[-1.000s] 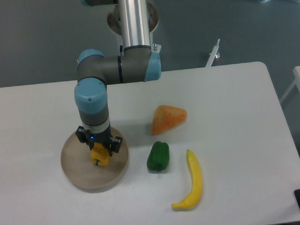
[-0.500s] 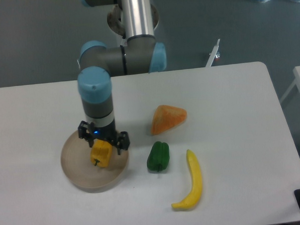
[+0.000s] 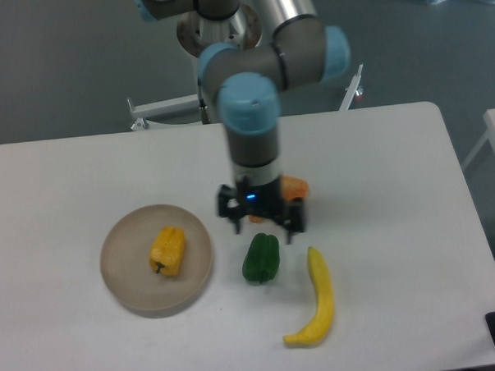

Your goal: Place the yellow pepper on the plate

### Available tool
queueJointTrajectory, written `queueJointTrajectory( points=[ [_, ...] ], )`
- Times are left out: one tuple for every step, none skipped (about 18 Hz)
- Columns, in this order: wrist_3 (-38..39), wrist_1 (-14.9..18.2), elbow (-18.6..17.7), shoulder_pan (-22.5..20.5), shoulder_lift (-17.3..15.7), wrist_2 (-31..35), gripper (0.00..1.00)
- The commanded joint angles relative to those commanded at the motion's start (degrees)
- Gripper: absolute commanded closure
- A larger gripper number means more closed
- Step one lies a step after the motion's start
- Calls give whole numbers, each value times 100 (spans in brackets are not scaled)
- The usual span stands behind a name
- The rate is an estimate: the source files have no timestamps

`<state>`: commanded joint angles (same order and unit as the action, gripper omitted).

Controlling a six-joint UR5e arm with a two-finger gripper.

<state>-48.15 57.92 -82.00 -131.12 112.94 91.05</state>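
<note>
Moved since earlier frame: hand (image 3: 262,227) has left the plate and shifted right, now above the bench between the green pepper and the orange item; yellow pepper released and left on the plate.
View: single fixed camera, looking down on the bench.
Hand: empty, fingers (image 3: 230,226) spread apart, nothing between them; small blue light lit on its body.
Yellow pepper (image 3: 167,250): lying on its side on the plate, near the middle, stem end toward the camera.
Plate (image 3: 124,283): round, beige-tan, at the left part of the bench; well apart from the hand.
Green pepper (image 3: 261,259): just below the hand in the view, between plate and banana.
Banana (image 3: 317,301): long, curved, yellow; just right of the green pepper.
Orange item (image 3: 296,186): mostly hidden behind the hand and wrist.
Bench (image 3: 414,227): pale grey-white top.
</note>
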Motion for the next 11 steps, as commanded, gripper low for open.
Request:
queueJointTrajectory(
  points=[
    [-202, -9, 0, -114, 9, 0, 0],
    [-404, 0, -9, -211, 9, 0, 0],
    [-537, 0, -9, -273, 9, 0, 0],
    [-573, 0, -9, -308, 18, 0, 0],
    [-582, -9, -9, -335, 26, 0, 0],
    [-591, -17, 0, -370, 26, 0, 0],
    [-599, -18, 17, -370, 35, 0, 0],
    [-660, -9, 44, -370, 61, 0, 0],
    [-713, -17, 79, -362, 105, 9, 0],
    [-731, -35, 114, -353, 140, 9, 0],
    [-731, -79, 140, -344, 184, 9, 0]
  ],
)
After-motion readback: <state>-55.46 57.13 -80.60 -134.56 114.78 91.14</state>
